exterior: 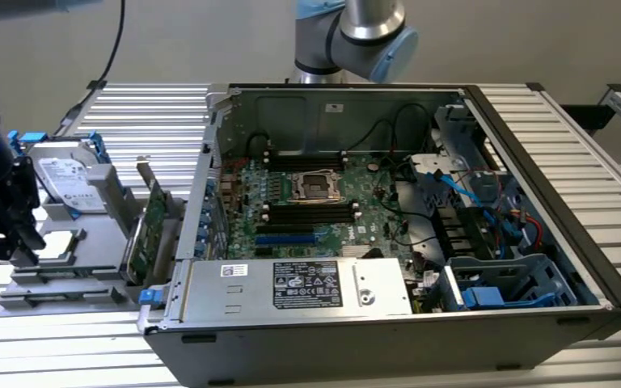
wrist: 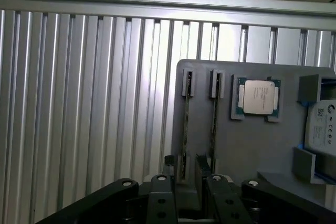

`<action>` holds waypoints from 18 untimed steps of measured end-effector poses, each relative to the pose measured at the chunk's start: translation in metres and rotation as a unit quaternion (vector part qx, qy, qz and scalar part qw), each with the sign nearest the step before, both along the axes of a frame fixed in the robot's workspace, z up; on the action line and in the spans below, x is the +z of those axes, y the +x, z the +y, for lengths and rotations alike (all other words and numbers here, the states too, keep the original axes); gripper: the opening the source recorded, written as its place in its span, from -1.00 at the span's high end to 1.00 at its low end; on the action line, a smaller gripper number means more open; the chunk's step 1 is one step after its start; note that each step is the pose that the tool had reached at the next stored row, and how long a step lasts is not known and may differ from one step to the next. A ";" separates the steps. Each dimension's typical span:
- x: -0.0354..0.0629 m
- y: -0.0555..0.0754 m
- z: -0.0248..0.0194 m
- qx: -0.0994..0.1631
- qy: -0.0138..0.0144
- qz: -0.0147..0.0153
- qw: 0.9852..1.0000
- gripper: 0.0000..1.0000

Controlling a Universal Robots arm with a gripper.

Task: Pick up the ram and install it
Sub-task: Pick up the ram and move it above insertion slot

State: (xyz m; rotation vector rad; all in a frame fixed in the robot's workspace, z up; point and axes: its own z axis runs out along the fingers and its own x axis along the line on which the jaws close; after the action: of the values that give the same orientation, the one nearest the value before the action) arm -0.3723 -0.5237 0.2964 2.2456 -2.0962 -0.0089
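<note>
End effector (wrist: 185,162) jaws apart, astride the ram (wrist: 185,124), edge-up in grey tray (wrist: 247,150)

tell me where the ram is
Wrist view: the ram stands on edge in the gray holder, beside a second stick and the CPU, its near end at the gripper.

Wrist view: claw (wrist: 186,164) body cut off by the frame edge, and it hides the near end of the ram (wrist: 185,124). Hard drive (wrist: 321,129) cropped by the edge, label print too small to read. Same for the CPU (wrist: 257,97) markings. Exterior view: arm (exterior: 356,36) cut off at top, power supply label (exterior: 305,284) text unreadable, case (exterior: 397,356) front cropped at bottom.
</note>
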 end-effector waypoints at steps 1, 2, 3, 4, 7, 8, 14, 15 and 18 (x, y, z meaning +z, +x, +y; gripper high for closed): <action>-0.0018 0.000 -0.0001 0.001 0.000 0.000 1.000 0.40; -0.0036 0.000 -0.0002 0.002 0.000 0.000 1.000 0.40; -0.0054 0.000 -0.0003 0.003 0.000 0.000 1.000 0.40; -0.0074 -0.001 -0.0003 0.004 0.000 0.000 1.000 0.40; -0.0127 -0.001 -0.0004 0.006 0.000 0.000 1.000 0.40; -0.0145 -0.001 -0.0004 0.006 0.000 0.000 1.000 0.40; -0.0255 -0.001 -0.0004 0.006 0.000 0.000 1.000 0.40; -0.0273 -0.001 -0.0004 0.006 0.000 0.000 1.000 0.40; -0.0327 -0.001 -0.0004 0.007 0.000 0.000 1.000 0.40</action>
State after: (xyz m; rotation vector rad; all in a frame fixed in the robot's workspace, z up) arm -0.3731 -0.5240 0.2637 2.2594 -2.0812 -0.0082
